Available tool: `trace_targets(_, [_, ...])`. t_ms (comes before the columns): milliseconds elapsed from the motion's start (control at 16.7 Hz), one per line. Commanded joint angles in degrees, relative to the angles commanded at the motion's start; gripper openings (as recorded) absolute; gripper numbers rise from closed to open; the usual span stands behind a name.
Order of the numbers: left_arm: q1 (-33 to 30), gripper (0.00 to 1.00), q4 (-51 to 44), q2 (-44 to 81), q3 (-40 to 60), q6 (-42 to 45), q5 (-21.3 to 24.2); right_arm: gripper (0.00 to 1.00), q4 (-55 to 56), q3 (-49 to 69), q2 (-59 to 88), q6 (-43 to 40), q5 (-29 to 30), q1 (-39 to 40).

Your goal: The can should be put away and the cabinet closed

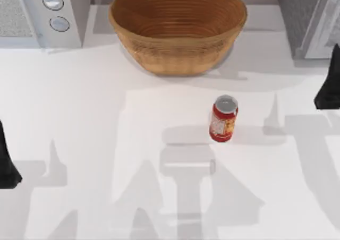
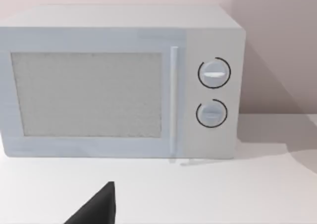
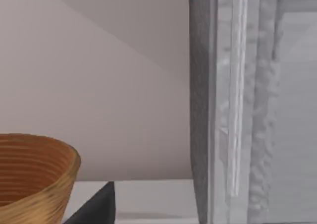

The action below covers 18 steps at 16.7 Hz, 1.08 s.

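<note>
the white table [image 1: 95,123] is smooth and matte, crossed by soft grey shadows. at its far left corner stands a microwave [image 2: 119,80], a pale boxy thing with a frosted, speckled door panel, a slim vertical handle and two round dials stacked one above the other. at the far right corner is the cabinet [image 1: 311,19], grey and rough-grained on its side, with a lighter panel facing the right edge; from the right wrist view its textured front edges [image 3: 237,100] run as straight vertical strips. against the middle of the far edge sits a wicker bowl [image 1: 178,27], wide and round, its honey-brown wall coiled in fine ridges. the can [image 1: 223,118] is the small one: an upright cylinder, glossy red with a yellow-and-white label and a silver-grey top, standing on the bare table right of centre, near the bowl but apart from it.

the left gripper [image 1: 7,163] hangs dark at the left edge, toward the near side; the right gripper [image 1: 329,83] hangs at the right edge, just before the cabinet. both are well apart from the can, and i cannot tell how either one's fingers are set.
</note>
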Motion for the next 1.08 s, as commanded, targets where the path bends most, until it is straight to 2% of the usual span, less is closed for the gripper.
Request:
trace_targets(600, [0.0, 1.0, 0.0, 0.0, 0.0, 0.0, 0.0, 1.0, 41.0, 13.8, 57.2, -0.3, 22.8, 21.5])
trace_targets(840, [0.0, 1.0, 0.0, 0.0, 0.0, 0.0, 0.0, 1.0, 53.1, 17.9, 73.9, -0.7, 29.1, 27.3])
trace_targets(1080, [0.0, 1.0, 0.0, 0.0, 0.0, 0.0, 0.0, 1.0, 60.0, 20.1, 83.5, -1.0, 32.6, 30.5])
